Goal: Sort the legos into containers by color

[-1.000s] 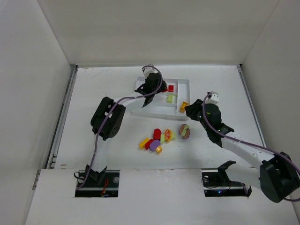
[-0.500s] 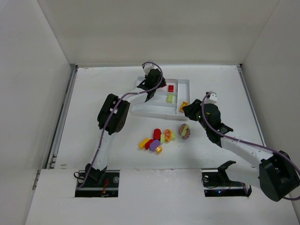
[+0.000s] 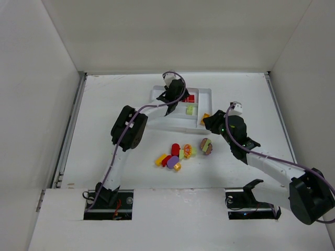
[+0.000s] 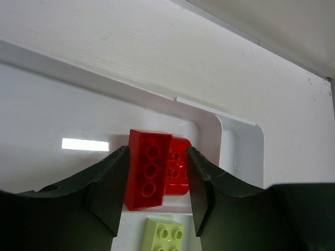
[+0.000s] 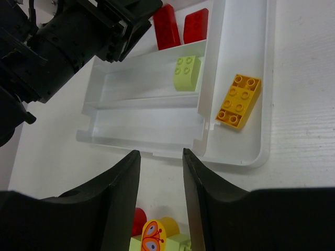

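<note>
Two red legos [image 4: 152,167] sit in the far slot of the tray [image 5: 152,123], lime lego [image 5: 187,72] one slot nearer, orange lego [image 5: 239,100] in the end slot, loose legos [image 3: 172,157] off its near side. Left gripper [image 4: 157,157] straddles one red, can't tell if it's pinching. Right gripper [image 5: 161,154] is narrow and empty.

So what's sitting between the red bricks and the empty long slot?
A lime brick, alone in the middle slot of the tray. The right wrist view shows it plainly.

Left fingers [image 4: 104,188] slightly apart, angled downward — right fingers [image 5: 115,198] likewise.
</note>
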Action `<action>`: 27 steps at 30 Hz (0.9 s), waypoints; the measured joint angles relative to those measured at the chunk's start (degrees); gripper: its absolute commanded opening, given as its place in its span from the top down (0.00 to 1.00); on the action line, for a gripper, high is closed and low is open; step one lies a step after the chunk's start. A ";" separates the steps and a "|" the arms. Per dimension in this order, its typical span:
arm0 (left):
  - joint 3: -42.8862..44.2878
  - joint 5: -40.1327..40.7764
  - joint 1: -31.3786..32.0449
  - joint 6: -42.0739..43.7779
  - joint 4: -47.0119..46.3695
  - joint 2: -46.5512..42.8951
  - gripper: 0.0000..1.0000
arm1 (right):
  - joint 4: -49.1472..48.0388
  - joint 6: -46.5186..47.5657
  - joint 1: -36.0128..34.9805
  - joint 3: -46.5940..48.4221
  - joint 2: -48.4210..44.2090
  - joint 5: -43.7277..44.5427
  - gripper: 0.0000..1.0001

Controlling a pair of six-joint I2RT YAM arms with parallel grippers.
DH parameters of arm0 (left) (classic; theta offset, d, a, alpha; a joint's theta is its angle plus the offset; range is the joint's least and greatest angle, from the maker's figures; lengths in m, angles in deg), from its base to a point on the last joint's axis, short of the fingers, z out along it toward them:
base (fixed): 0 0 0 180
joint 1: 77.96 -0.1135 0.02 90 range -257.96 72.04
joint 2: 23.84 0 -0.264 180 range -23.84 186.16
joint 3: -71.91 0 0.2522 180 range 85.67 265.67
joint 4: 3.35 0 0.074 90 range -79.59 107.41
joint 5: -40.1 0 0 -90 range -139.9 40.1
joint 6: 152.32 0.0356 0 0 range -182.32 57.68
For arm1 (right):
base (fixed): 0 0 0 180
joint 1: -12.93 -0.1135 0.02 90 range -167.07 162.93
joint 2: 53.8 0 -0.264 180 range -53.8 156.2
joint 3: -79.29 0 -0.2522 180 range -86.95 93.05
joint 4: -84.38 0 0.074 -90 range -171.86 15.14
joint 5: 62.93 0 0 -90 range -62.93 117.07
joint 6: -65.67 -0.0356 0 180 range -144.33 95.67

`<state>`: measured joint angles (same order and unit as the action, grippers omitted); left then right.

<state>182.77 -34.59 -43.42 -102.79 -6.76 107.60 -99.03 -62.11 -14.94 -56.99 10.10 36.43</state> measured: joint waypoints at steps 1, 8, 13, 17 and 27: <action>-0.35 0.00 0.02 0.09 -0.20 -0.07 0.53 | 0.00 0.00 0.00 0.00 0.00 0.00 0.54; -7.32 0.24 -0.24 0.42 -0.72 -3.26 0.53 | 0.02 0.02 0.00 0.00 0.00 0.00 0.59; -15.63 0.61 -0.63 0.83 -0.96 -11.89 0.55 | 0.26 0.46 -0.37 0.00 0.00 0.37 0.74; -24.65 0.92 -0.48 1.49 -2.23 -23.26 0.57 | 1.97 1.53 -3.34 0.59 0.48 3.30 0.76; -54.05 2.01 4.85 1.20 -5.81 -51.43 0.58 | 12.57 1.75 -15.45 0.33 -3.30 18.05 0.19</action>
<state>128.72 -32.58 -38.57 -101.59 -12.57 56.17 -86.46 -60.36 -30.40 -56.67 6.80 54.48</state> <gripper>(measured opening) 0.421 0.762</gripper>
